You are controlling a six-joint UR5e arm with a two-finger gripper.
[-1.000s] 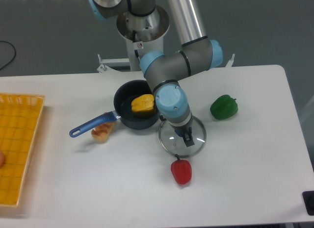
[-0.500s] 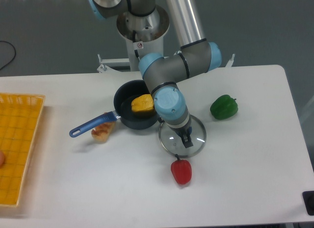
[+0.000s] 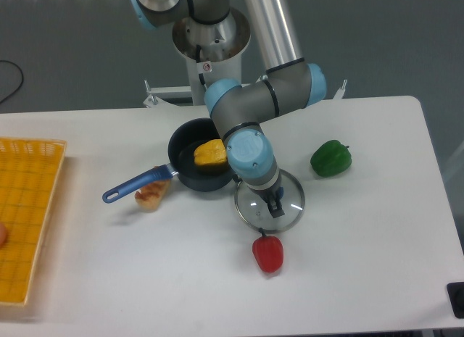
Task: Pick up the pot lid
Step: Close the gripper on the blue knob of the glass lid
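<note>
The arm [image 3: 310, 82] comes in from the far side of the desk [image 3: 377, 257], with 2 light segments running down from the top of the view and a blue joint cap at the upper left. Its wrist is bent low over the middle of the desk, so the tool [image 3: 276, 205] slants from upper left to lower right, its bulky pale body above and its dark tips pointing down over the pot lid [image 3: 291, 211]. The lid lies on the desk, round and rimmed, just right of the black pan [image 3: 190, 179], partly covered by the tool. The tips are at the lid's middle, by the knob; I cannot tell whether they touch it, nor how wide the 2 fingers stand, since the body and the angle hide the gap. The pan, holding a yellow item [image 3: 210, 153], has its blue handle [image 3: 136, 183] aimed lower left over a brown item [image 3: 150, 198]. There are 2 peppers: the red pepper [image 3: 268, 256] near the lid's front, the green pepper [image 3: 331, 159] to its upper right.
</note>
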